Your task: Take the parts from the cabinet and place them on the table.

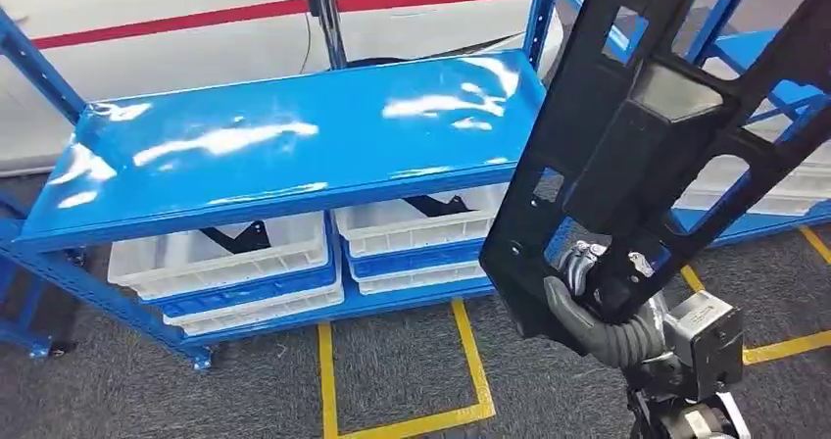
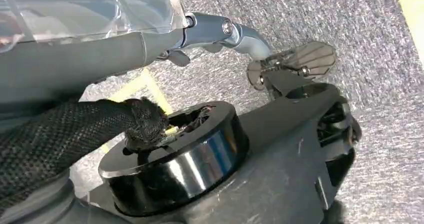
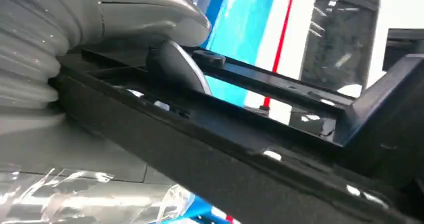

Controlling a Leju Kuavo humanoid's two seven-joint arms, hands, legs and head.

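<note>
A large black frame part [image 1: 647, 116] stands tilted in front of me on the right, and my right hand [image 1: 600, 307] grips its lower end. In the right wrist view the thumb of the right hand [image 3: 150, 19] lies over a bar of the black frame part [image 3: 240, 154], with a finger hooked through an opening. The blue cabinet [image 1: 294, 135] stands ahead on the left. On its lower shelf two white bins [image 1: 225, 258] [image 1: 421, 228] each hold a black part [image 1: 235, 236] [image 1: 436, 205]. My left hand [image 2: 280, 59] hangs over the grey carpet, its fingers apart and holding nothing.
A second blue rack [image 1: 774, 86] with white bins stands at the right, partly hidden by the frame. Yellow lines [image 1: 326, 380] mark the grey carpet before the cabinet. A white vehicle with a red stripe [image 1: 196, 18] stands behind it.
</note>
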